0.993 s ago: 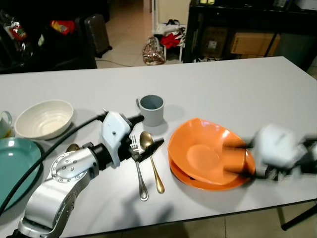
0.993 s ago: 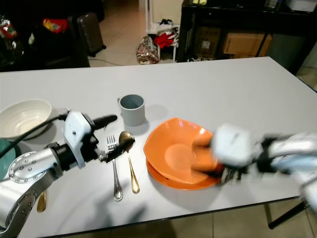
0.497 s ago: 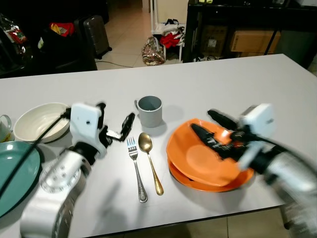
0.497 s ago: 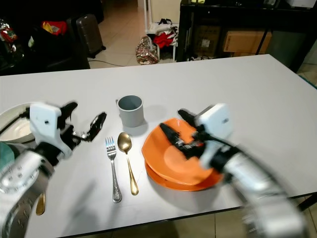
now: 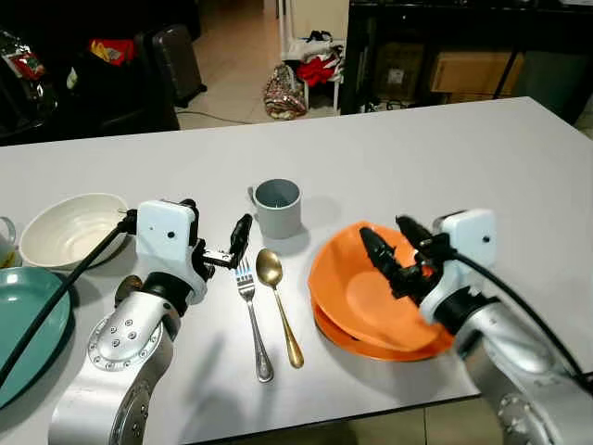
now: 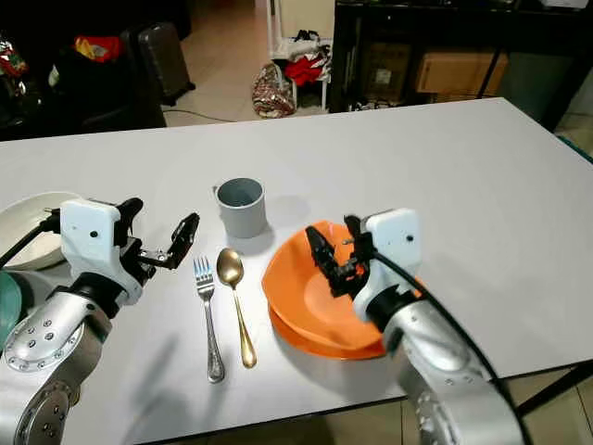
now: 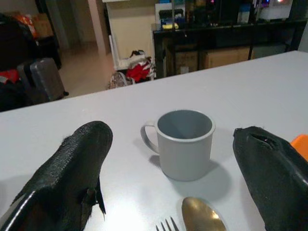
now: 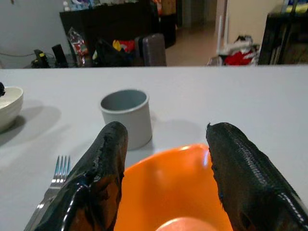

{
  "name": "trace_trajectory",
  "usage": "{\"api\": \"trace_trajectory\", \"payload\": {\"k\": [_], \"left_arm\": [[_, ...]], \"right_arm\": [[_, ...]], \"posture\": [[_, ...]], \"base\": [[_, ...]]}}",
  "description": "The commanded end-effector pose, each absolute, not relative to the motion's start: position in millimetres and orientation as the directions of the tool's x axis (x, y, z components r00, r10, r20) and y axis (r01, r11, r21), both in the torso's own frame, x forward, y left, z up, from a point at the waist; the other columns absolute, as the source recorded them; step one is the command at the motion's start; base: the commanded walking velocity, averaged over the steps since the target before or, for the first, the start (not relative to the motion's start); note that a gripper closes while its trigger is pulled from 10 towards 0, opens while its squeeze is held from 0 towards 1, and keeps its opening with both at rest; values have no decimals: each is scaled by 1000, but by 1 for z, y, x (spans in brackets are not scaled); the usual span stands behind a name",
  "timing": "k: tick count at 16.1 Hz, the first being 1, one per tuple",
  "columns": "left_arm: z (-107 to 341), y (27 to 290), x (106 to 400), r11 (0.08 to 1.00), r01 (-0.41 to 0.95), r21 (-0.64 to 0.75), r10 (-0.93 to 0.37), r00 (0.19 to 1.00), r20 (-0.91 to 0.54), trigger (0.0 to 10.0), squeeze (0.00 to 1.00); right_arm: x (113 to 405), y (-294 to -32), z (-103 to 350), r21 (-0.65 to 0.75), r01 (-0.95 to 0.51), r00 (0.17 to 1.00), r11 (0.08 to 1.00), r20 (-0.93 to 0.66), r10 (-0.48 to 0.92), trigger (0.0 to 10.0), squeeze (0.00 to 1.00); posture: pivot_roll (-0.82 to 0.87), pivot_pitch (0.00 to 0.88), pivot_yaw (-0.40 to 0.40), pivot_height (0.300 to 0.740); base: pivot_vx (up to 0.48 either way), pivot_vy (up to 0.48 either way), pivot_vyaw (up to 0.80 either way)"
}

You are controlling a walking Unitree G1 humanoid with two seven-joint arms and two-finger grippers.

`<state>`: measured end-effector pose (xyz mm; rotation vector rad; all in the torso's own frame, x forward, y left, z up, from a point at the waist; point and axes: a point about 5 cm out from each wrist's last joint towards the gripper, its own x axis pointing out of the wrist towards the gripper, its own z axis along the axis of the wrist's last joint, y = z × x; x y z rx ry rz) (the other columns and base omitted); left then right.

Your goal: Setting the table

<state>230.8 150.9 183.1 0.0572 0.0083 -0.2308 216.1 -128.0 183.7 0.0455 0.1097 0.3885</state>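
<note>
Right hand (image 5: 397, 250) risen off glossy orange bowl (image 5: 357, 292), open; left hand (image 5: 215, 234) wide

Under the right gripper (image 5: 394, 252), the orange plate (image 5: 366, 341) shows just a rim beneath the orange bowl (image 5: 352, 287). Left of the left gripper (image 5: 218, 243), the picture's edge cuts the teal plate (image 5: 28, 324); its arm hides most of another gold spoon (image 5: 129, 279).

dark suitcase (image 5: 177, 60), red clothes pile (image 5: 318, 69), cardboard box (image 5: 469, 72)
</note>
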Motion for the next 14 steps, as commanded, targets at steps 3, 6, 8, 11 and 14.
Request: {"api": "trace_trajectory", "payload": {"k": [3, 6, 8, 11, 14], "left_arm": [[186, 148, 229, 970, 232, 66, -232, 973, -15, 10000, 0], [186, 148, 230, 971, 231, 64, -231, 973, -17, 10000, 0], [187, 149, 230, 971, 230, 65, -230, 973, -16, 10000, 0], [188, 150, 231, 972, 226, 66, -225, 974, -16, 10000, 0], [188, 151, 231, 969, 233, 76, -232, 972, -25, 10000, 0]], "right_arm": [[215, -129, 182, 62, -339, 933, 939, -109, 344, 10000, 0], [214, -127, 181, 59, -337, 932, 940, -118, 342, 10000, 0], [214, -127, 182, 54, -339, 932, 939, -115, 343, 10000, 0], [214, -126, 182, 46, -353, 926, 934, -122, 356, 10000, 0], [213, -126, 177, 67, -341, 927, 938, -142, 347, 10000, 0]], "posture": [[-106, 15, 81, 740], [-106, 14, 82, 740], [-105, 13, 82, 740], [-103, 13, 85, 740], [-100, 11, 91, 740]], "base": [[-267, 0, 0], [-277, 0, 0], [-135, 0, 0], [0, 0, 0], [0, 0, 0]]}}
